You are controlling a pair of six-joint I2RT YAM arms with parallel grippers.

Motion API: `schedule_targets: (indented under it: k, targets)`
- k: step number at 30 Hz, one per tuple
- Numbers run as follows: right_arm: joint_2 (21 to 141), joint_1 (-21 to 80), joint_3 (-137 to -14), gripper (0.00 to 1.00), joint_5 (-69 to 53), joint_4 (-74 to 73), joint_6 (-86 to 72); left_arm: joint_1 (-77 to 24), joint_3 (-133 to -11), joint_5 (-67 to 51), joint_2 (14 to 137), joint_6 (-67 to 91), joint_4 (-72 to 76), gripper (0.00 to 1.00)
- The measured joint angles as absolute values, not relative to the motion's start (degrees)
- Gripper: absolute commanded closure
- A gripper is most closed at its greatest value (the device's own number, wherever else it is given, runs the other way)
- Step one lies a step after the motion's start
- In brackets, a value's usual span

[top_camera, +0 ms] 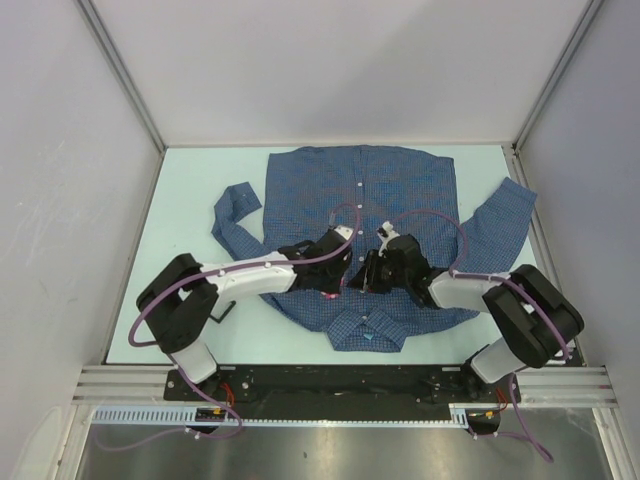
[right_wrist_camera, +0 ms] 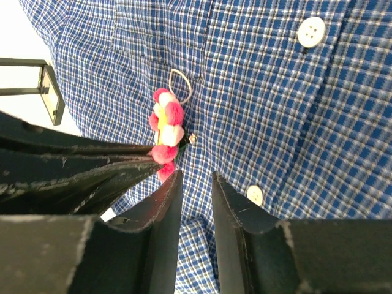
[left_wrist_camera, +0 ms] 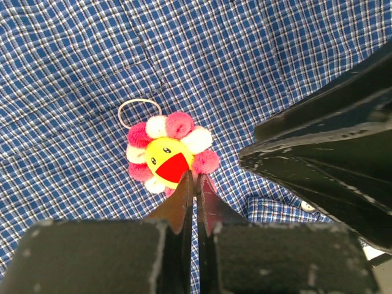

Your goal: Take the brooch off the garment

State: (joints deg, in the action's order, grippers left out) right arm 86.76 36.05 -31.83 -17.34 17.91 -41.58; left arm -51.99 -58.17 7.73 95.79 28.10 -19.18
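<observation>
The blue checked shirt [top_camera: 400,190] lies flat on the table, collar toward the arms. The flower brooch [left_wrist_camera: 166,159], pink and white petals round a yellow face, sits on the shirt [left_wrist_camera: 245,61] with a white loop [left_wrist_camera: 138,104] above it. My left gripper [left_wrist_camera: 196,179] is shut, its tips pinching the brooch's lower edge. In the right wrist view the brooch [right_wrist_camera: 166,125] stands on edge off the cloth [right_wrist_camera: 257,92]. My right gripper [right_wrist_camera: 196,177] is narrowly open over the shirt, just right of the brooch, with only cloth between its fingers. Both grippers meet high on the shirt front [top_camera: 350,280].
White buttons [right_wrist_camera: 311,30] [right_wrist_camera: 255,195] run along the placket right of the brooch. A small black frame-like object [right_wrist_camera: 49,92] lies on the pale table left of the shirt. White walls close the table on three sides, with a metal rail [top_camera: 340,380] in front.
</observation>
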Motion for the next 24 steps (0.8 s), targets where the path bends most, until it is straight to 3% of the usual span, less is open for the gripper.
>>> schedule_targets:
  k: [24]
  targets:
    - [98.2, 35.6, -39.0, 0.68, -20.9, 21.6, -43.5, -47.0, -61.4, 4.7, 99.0, 27.9, -19.8, 1.0]
